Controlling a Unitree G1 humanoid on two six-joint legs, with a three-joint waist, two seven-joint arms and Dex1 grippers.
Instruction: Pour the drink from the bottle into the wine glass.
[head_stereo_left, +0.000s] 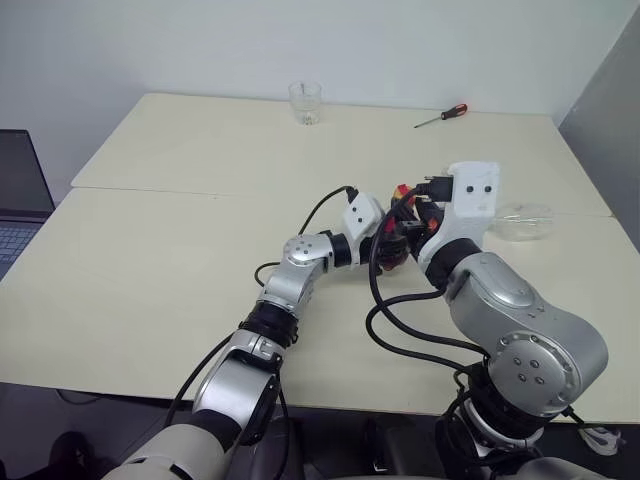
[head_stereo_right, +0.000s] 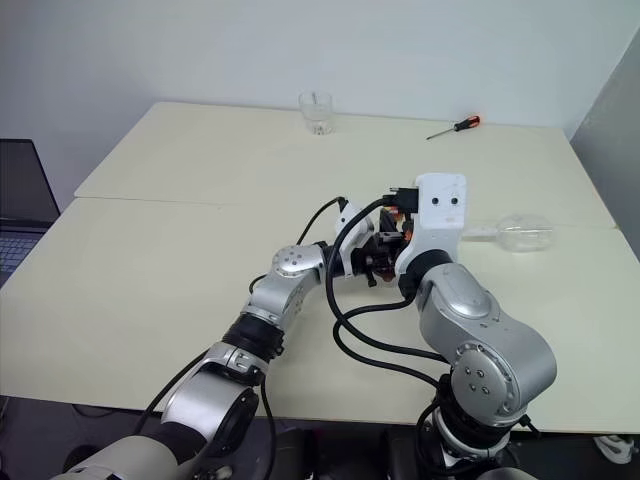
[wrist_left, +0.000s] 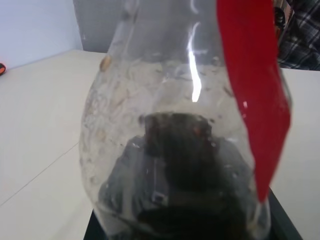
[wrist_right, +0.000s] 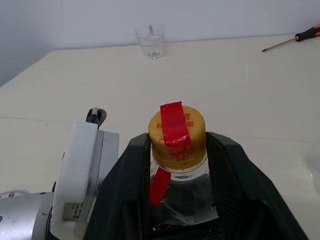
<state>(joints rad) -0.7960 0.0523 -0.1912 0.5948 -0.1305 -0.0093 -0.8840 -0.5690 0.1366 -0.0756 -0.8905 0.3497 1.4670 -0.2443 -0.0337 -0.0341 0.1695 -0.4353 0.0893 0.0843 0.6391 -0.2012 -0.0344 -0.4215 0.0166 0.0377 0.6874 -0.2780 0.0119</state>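
While the left claw (head_stereo_left: 392, 243) grips it, the bottle (wrist_right: 178, 150) sits between the right claw's (wrist_right: 178, 145) fingers.

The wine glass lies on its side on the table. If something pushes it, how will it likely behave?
The wine glass would probably roll in a curve, since its round bowl rests on the table and the stem sticks out. It looks thin and clear, so likely fragile and light.
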